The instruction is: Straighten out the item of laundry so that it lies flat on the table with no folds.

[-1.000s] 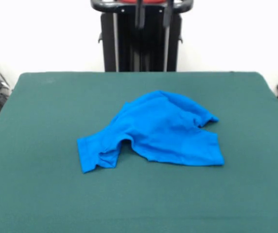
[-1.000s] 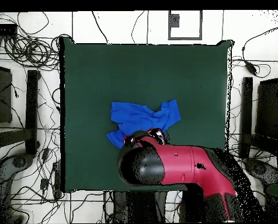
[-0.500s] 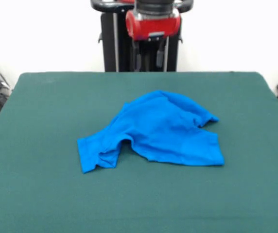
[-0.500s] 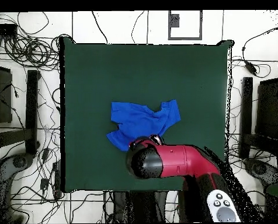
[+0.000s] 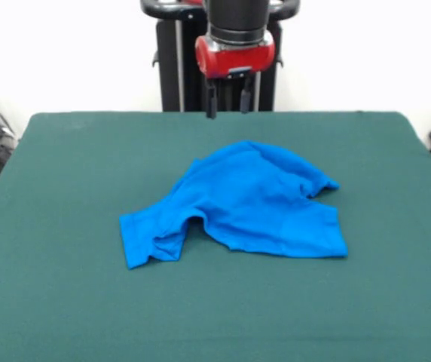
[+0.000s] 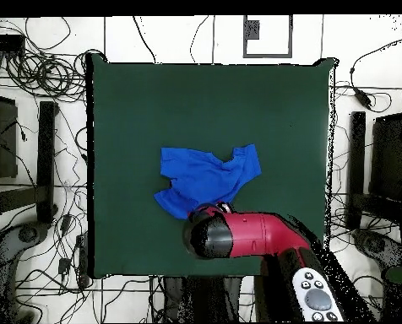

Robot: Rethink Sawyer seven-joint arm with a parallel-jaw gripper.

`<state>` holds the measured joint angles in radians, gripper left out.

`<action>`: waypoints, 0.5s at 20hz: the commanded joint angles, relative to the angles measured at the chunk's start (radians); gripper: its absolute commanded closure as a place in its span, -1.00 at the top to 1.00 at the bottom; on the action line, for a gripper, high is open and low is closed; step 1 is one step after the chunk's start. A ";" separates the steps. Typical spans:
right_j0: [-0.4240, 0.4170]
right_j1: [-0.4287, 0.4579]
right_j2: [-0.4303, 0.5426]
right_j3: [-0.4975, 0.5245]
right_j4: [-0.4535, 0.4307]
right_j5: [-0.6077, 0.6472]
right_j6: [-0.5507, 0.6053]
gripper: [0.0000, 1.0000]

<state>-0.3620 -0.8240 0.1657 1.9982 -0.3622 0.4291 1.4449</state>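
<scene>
White wall stands behind the big green tabletop (image 5: 65, 302), and wires lie on the floor around it. The claw (image 5: 226, 100) hangs up high with its two short fingers a little apart, and it holds nothing. The blue shirt (image 5: 249, 204) lies below the claw and a bit toward the camera in the front view, not touching it. One sleeve (image 5: 149, 237) sticks out far from the claw, and the part nearest the claw is puffed up in a hump (that part looks folded over itself).

Things could go wrong from here. If the claw drops onto the hump, it may pinch two layers at once, and pulling would drag the whole shirt instead of opening the fold. If it goes down too hard, it may push into the green cloth. If it grabs too little, the soft shirt may slip out.
</scene>
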 commanded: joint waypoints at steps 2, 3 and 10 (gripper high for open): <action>0.066 0.029 0.025 -0.045 0.011 0.026 0.133 1.00; 0.078 0.032 0.025 -0.064 0.011 0.059 0.123 1.00; 0.124 0.157 0.021 -0.223 0.040 0.194 0.120 1.00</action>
<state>-0.2968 -0.7723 0.1590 1.9348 -0.3620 0.4774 1.4449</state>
